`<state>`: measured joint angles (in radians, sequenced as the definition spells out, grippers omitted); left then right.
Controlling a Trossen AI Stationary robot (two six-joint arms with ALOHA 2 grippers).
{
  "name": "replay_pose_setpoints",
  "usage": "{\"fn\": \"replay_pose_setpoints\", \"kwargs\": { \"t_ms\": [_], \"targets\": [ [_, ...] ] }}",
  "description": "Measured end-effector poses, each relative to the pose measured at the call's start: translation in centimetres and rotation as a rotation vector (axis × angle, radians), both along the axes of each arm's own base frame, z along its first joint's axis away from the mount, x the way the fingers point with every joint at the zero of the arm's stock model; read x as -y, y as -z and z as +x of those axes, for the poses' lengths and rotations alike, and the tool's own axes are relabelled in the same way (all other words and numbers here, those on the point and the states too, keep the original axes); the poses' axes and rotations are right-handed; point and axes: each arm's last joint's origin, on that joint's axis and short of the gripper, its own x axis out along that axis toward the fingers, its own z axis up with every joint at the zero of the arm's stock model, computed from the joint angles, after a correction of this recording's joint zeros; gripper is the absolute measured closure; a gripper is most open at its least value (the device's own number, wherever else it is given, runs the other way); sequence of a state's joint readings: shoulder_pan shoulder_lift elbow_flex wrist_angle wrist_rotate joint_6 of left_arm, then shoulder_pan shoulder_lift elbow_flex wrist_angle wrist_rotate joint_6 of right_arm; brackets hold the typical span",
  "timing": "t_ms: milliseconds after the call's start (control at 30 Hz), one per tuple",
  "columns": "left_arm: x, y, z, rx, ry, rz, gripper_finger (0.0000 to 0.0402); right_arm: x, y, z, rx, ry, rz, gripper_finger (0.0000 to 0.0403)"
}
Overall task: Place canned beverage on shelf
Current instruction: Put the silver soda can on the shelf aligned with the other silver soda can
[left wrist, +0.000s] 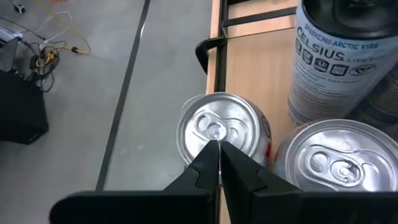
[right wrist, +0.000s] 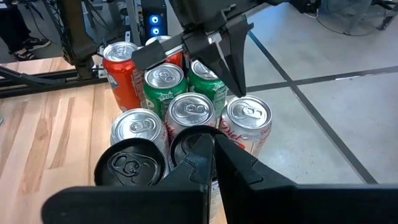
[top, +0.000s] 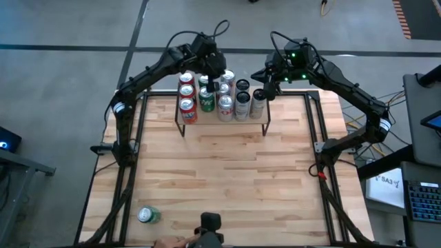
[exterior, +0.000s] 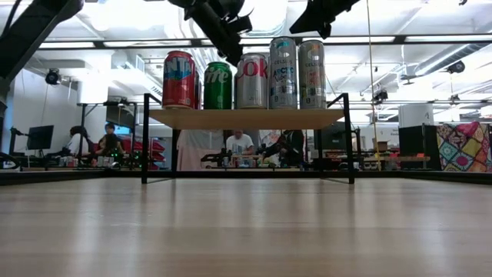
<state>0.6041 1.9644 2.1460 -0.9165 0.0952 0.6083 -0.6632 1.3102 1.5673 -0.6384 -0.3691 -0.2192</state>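
Observation:
The shelf [exterior: 246, 118] stands at the table's far middle, and several cans stand upright on it in a tight group: red [exterior: 178, 79], green [exterior: 217, 85], a silver Diet Coke [right wrist: 249, 118] and tall ones [exterior: 283, 73]. My left gripper [left wrist: 219, 146] is shut. It hangs just above the top of the silver can [left wrist: 214, 127] at the group's far side, slanting down, and a small gap shows in the right wrist view. My right gripper [right wrist: 214, 142] is shut too and hovers over the black-topped cans [right wrist: 127, 165] at the shelf's right end. Another green can [top: 148, 215] stands near the table's near left corner.
The tabletop [top: 227, 179] in front of the shelf is bare wood. Black frame rails [top: 131, 158] run along its left and right sides. A camera mount [top: 210, 224] sits at the near edge. People sit at desks in the room beyond [exterior: 240, 146].

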Motion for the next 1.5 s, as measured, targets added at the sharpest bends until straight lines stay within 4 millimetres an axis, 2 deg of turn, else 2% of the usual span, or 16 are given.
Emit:
{"fn": "replay_pose_setpoints", "kwargs": {
  "t_ms": [233,1500],
  "targets": [
    [-0.06,0.77,0.14,-0.014,-0.001,-0.013,0.0402,0.01,0.05,0.01,-0.001,0.0,0.002,0.0394],
    [0.17,0.67,-0.31,-0.066,-0.056,-0.019,0.0402,0.08,0.43,0.11,-0.002,0.007,0.02,0.0394]
  ]
}}
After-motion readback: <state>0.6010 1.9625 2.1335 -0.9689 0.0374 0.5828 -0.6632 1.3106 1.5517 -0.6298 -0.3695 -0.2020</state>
